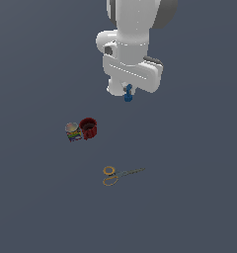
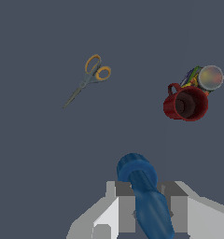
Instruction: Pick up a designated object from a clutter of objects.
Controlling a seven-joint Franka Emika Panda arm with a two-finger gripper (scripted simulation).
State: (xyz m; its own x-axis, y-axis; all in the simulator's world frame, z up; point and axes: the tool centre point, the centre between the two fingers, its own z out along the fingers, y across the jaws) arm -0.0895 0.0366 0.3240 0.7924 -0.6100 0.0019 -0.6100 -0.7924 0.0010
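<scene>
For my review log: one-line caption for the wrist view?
Gripper shut on the blue piece, above scissors and red cup.

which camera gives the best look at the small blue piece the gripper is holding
The wrist view: the blue piece fills the foreground between the gripper fingers. The exterior view shows it only as a tiny shape under the arm.

The exterior view sat up high and fairly far back, looking down at a slant on the grey table [image 1: 36, 207], with the arm's white wrist filling the upper middle. The wrist view rode right on the arm and looked straight down past the pincer [image 2: 144, 212], so it was much closer in. Both views caught the same stuff: the yellow-handled scissors [image 1: 116, 174] [image 2: 88, 79], the red cup [image 1: 88, 128] [image 2: 186, 103], the multicoloured can [image 1: 73, 132] [image 2: 203, 77] touching it, and the blue piece [image 1: 128, 94] [image 2: 143, 193] sticking out of the pincer.
</scene>
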